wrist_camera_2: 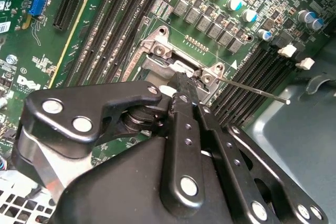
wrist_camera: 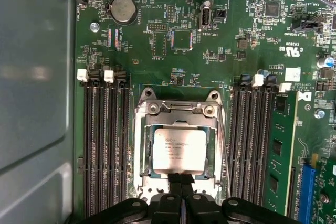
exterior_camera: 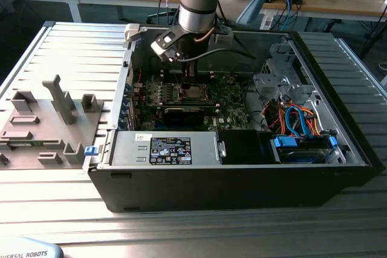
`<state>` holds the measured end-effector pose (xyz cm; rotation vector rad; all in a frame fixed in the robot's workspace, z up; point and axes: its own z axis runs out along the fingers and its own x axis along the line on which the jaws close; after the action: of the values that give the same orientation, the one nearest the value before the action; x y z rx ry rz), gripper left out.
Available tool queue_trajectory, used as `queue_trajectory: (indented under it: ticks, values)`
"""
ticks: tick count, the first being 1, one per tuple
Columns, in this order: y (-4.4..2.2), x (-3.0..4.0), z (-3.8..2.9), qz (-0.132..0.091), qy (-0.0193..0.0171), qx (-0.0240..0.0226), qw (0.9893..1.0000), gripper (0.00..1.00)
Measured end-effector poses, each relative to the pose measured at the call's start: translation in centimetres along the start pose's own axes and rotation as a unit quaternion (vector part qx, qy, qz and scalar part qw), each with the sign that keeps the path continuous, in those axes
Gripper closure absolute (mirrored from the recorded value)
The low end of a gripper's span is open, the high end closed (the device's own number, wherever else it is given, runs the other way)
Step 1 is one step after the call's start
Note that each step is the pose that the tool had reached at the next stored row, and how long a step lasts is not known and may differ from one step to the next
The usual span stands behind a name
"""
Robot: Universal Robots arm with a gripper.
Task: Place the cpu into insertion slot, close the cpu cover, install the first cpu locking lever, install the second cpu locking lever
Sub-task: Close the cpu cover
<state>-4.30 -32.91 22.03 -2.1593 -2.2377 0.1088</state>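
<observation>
Showing hand (wrist_camera: pixel 181 177) pressed together at cpu cover (wrist_camera: pixel 143 145) | cpu (wrist_camera: pixel 179 149) seated, printed top

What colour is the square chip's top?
Dull silver-grey; the cpu shows best in the first wrist view.

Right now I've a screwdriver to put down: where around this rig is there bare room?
Bare: the ribbed table behind the grey fixture tray at the exterior view's left, and the strip in front of the computer case. Crowded: inside the case, where the gripper is down at the cpu and cables fill the exterior view's right.
</observation>
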Motion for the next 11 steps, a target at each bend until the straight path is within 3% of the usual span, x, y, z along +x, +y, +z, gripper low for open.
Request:
queue_trajectory:
  ticks: [11]
  values:
    - [0.02, 0.00, 0.35, 0.000, 0.0000, 0.0000, 1.0000, 0.89]
